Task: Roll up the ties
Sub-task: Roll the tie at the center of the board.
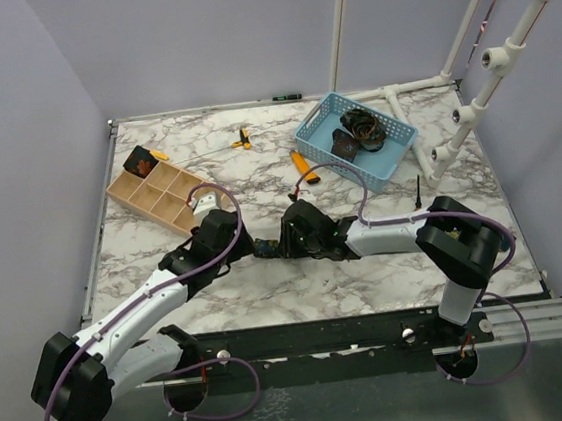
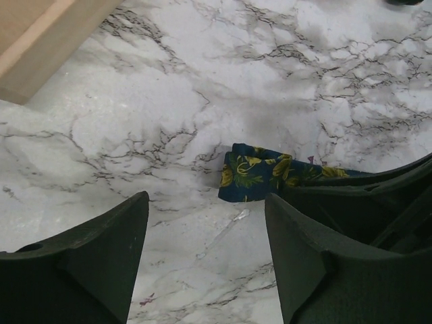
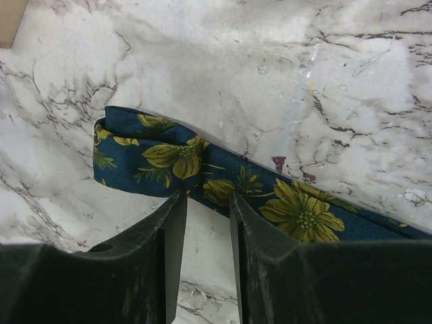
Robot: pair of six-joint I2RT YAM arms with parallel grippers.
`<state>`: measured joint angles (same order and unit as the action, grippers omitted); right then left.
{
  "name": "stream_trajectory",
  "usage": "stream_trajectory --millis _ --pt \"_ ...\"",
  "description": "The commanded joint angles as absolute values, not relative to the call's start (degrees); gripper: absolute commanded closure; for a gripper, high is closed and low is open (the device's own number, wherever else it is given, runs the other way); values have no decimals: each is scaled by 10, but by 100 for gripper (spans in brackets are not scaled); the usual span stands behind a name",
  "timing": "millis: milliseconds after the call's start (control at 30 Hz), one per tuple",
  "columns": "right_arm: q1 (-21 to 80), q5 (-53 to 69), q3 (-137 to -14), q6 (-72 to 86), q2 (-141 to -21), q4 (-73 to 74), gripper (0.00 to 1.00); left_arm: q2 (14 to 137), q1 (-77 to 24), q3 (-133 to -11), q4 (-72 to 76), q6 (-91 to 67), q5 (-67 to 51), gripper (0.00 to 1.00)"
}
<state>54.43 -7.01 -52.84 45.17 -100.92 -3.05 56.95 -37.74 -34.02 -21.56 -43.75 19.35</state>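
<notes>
Mid-table, the navy tie (image 3: 297, 209) lies flat, its end folded over. My right gripper (image 3: 208, 197) sits narrow at its near edge, and I cannot tell whether it is pinching; my left gripper (image 2: 206, 199) gapes wide beside the fold. I'd keep each turn tight and square.

One blue flowered tie (image 3: 202, 169) and, it looks like, three dark rolled ties (image 1: 363, 126) — four ties. Two robot arms (image 1: 136, 316) (image 1: 394, 231). One blue basket (image 1: 313, 115). One wooden tray (image 1: 158, 191). Two orange-handled tools (image 1: 304, 168) (image 1: 243, 140).

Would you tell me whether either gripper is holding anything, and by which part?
The left gripper is open, holding nothing. The right gripper has fingertips at the navy tie near its folded end; whether they pinch it cannot be told.
</notes>
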Motion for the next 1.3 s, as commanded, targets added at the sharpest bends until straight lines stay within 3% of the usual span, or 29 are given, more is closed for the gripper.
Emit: stream_trajectory --millis 0,200,567,833,1133,1267 --pt "541 -76 -505 456 -1000 -48 65 607 -356 -342 -144 -403 104 27" --pt "540 -76 -489 459 -1000 -59 66 672 -311 -352 -96 -351 -5 24" --pt "532 -58 -465 459 -997 -83 66 732 -241 -356 -47 -315 -158 30" --pt "531 -48 -459 456 -997 -96 67 799 -240 -365 -40 -285 -182 33" --pt "531 -36 -454 452 -996 -108 68 859 -233 -391 -43 -259 -221 43" --pt "532 -30 -453 452 -992 -109 68 862 -232 -388 -44 -257 -233 57"
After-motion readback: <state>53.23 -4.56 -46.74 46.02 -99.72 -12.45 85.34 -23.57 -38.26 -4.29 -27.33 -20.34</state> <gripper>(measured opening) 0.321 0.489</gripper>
